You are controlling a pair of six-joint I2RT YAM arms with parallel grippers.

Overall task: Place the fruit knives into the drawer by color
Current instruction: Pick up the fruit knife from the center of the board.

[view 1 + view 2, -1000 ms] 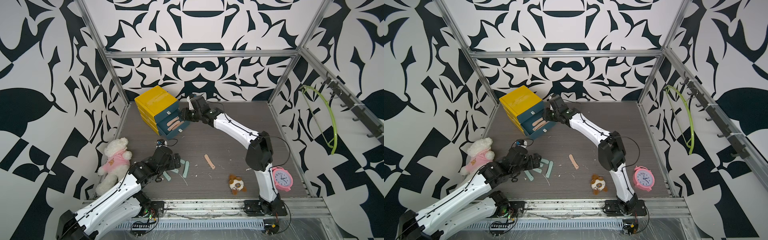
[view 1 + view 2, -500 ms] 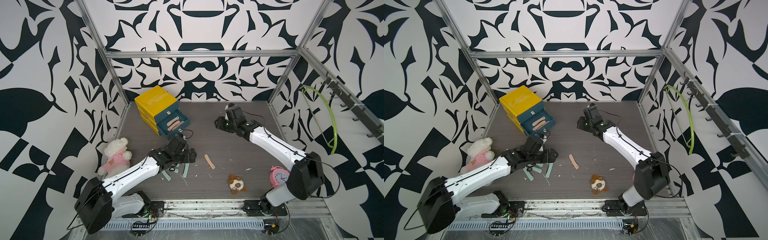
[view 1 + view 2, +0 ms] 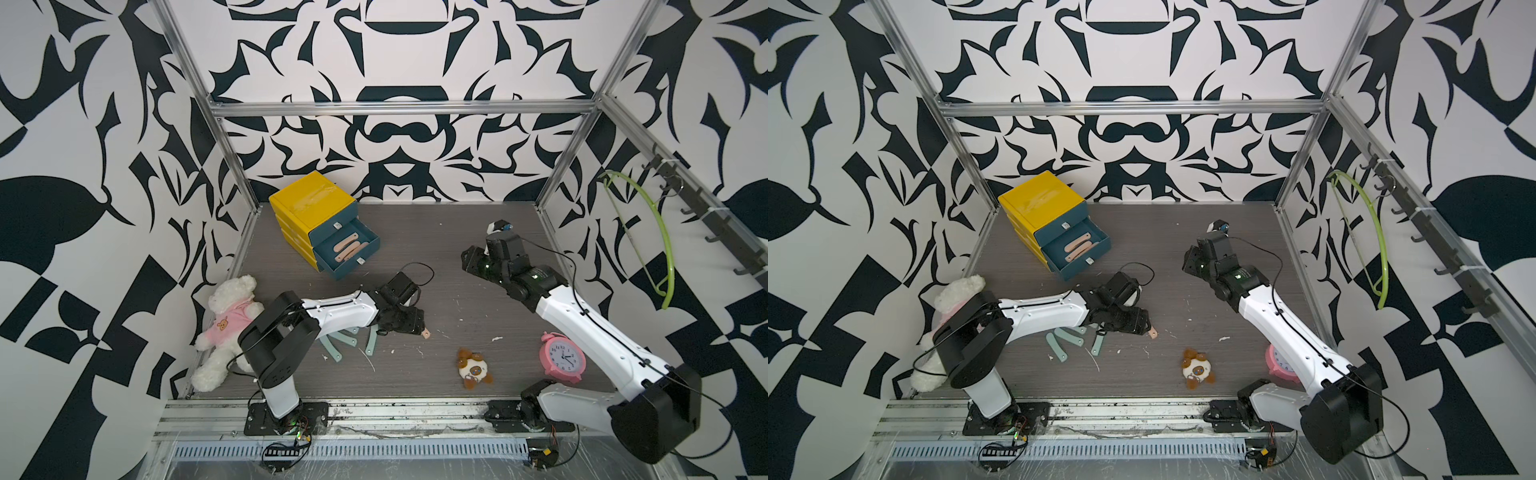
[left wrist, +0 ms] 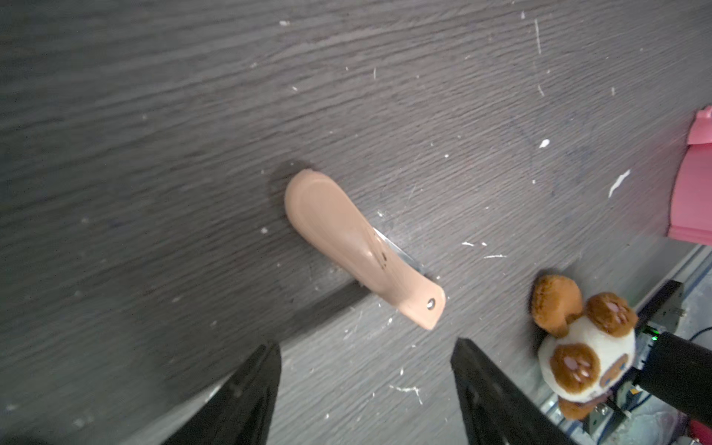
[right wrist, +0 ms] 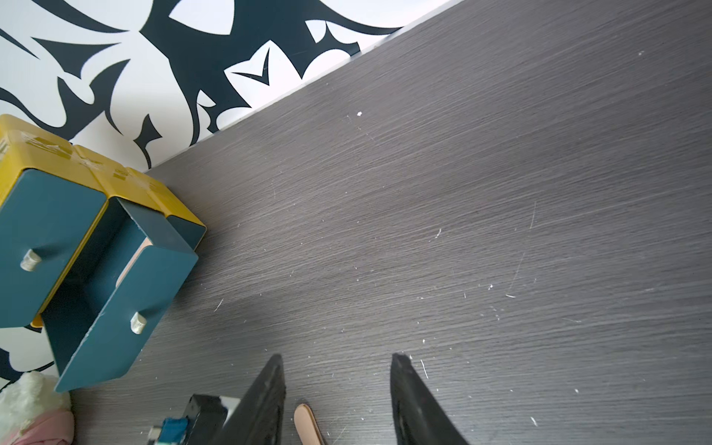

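Left tool (image 4: 366,345) hangs spread near folded peach-pink knife (image 4: 358,246) with rivet.

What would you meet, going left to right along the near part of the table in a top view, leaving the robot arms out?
White teddy bear → mint-teal knives → peach knife → small brown-and-white plush toy → pink alarm clock.

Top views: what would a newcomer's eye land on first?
Bold black-and-white patterned walls surround the table. At its back left stands the yellow drawer box, one teal drawer pulled out with peach knives inside. Near the front, the left gripper hangs open over a lone peach knife, mint knives fanned beside its arm.
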